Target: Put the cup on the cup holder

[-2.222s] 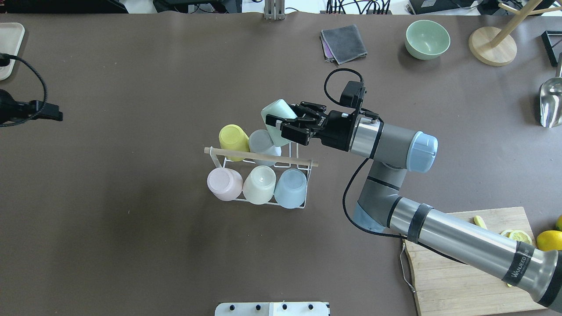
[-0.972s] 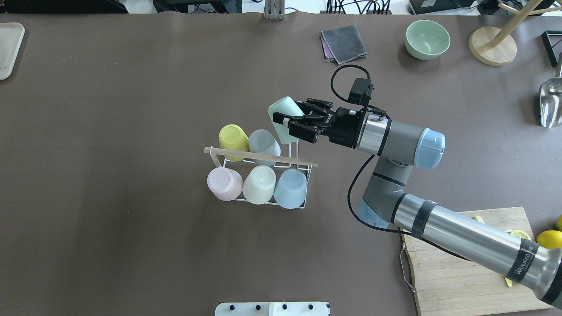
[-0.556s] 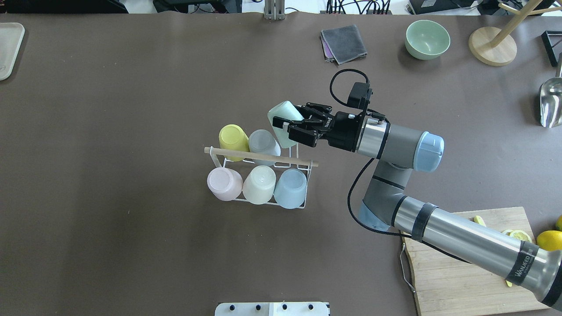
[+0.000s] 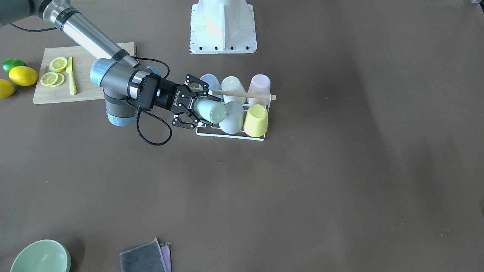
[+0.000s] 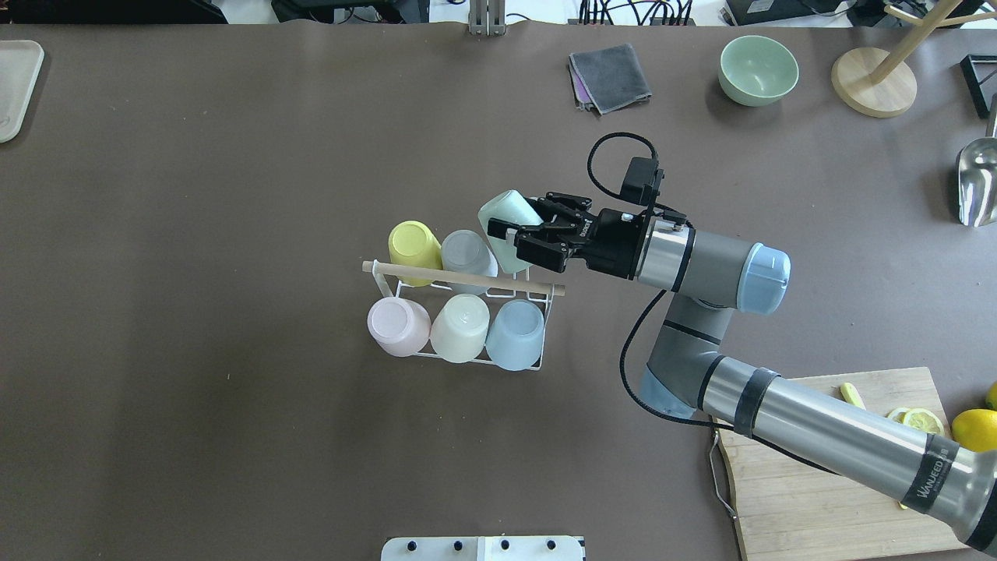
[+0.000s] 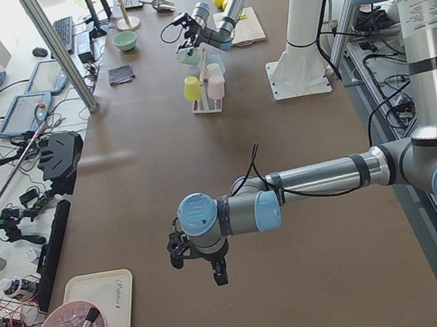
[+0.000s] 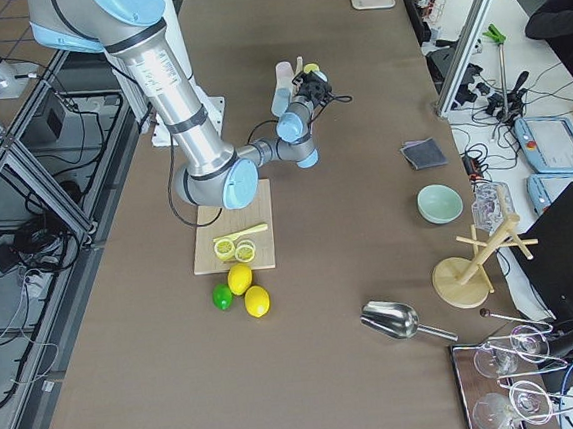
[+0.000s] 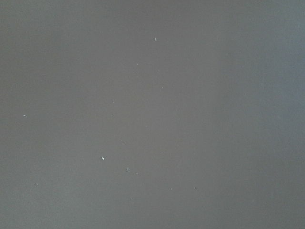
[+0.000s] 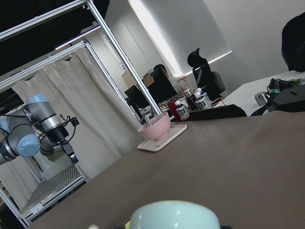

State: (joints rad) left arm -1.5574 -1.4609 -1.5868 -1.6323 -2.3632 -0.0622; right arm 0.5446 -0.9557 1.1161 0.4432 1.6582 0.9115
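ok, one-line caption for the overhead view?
Right gripper holds a tilted mint-green plastic cup at the white wire cup holder; five pastel cups already racked.

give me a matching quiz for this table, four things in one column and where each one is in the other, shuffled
Things
1. mint cup
2. yellow cup
3. blue cup
4. green bowl

Places
A. on the cup holder, row nearer the robot, at the robot's right end
B. between the grey cloth and the wooden stand base
C. in the right end effector, tilted at the holder's far row
D. on the holder's far row, at the robot's left end

Pairs: 1-C, 2-D, 3-A, 4-B
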